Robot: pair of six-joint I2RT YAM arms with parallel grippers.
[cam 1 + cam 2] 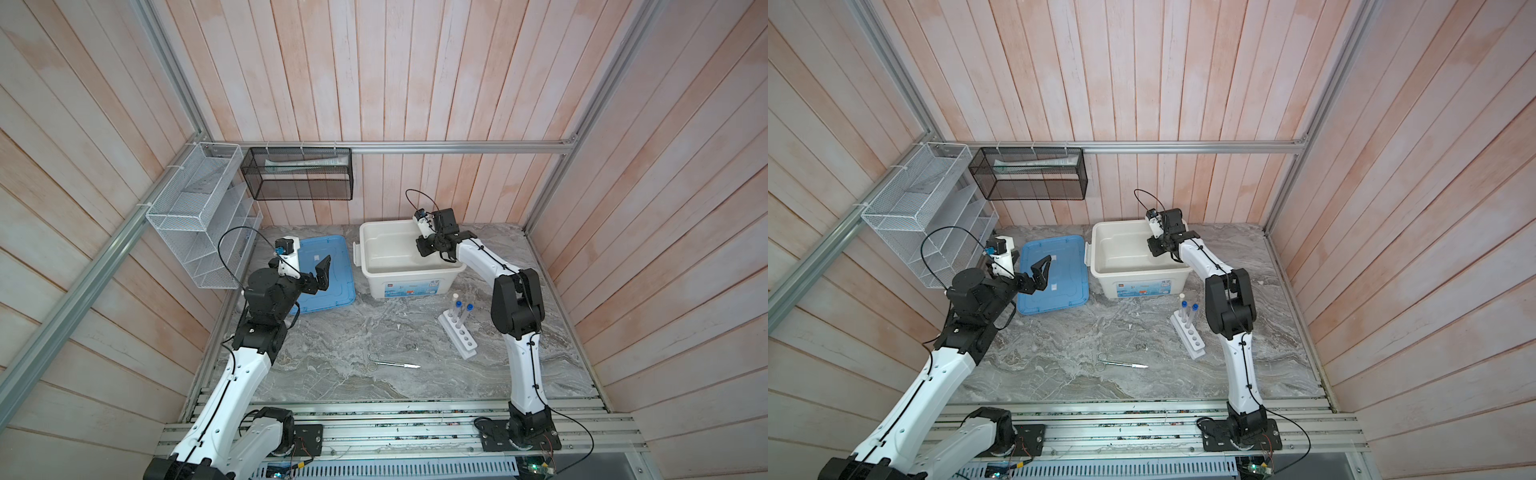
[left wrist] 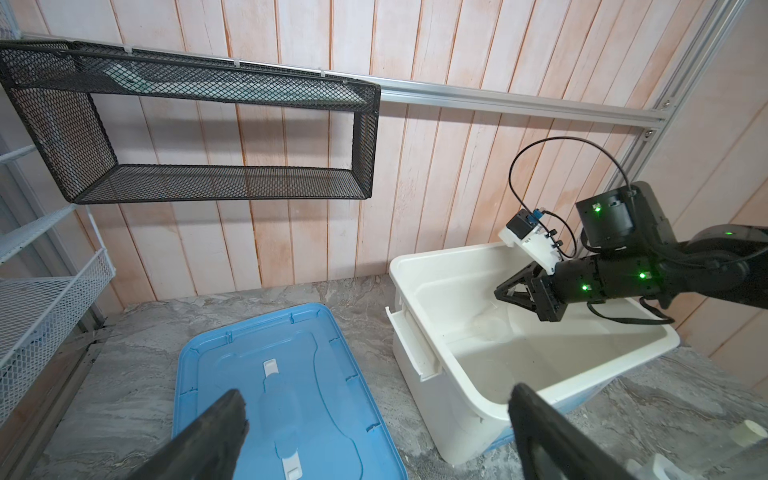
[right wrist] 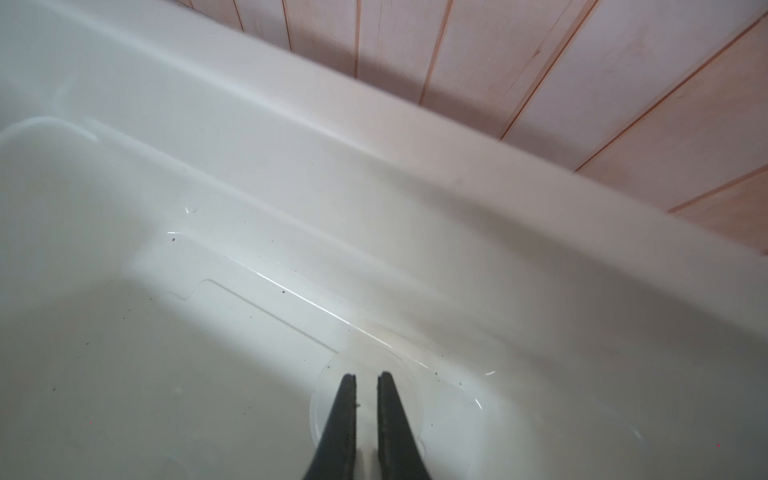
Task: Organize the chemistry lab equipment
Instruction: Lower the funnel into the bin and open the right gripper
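My right gripper (image 1: 420,248) (image 3: 366,376) reaches inside the white bin (image 1: 376,272), shut on the clear round dish (image 3: 409,399) (image 2: 492,328), which hangs just above the bin floor. My left gripper (image 1: 1045,274) (image 2: 376,399) hovers wide open over the blue lid (image 1: 334,291), holding nothing. In both top views the white six-hole rack (image 1: 459,338) (image 1: 1191,340) lies right of centre. A white-capped tube (image 1: 456,297) and two blue-capped tubes (image 1: 469,308) stand at its far end. The steel scissors (image 1: 374,360) lie near the front.
A white wire-mesh rack (image 1: 195,216) hangs on the left wall and a black mesh rack (image 1: 297,174) on the back wall. The right arm's elbow (image 1: 517,305) stands close beside the tube rack. Aluminium rails (image 1: 395,432) run along the table front.
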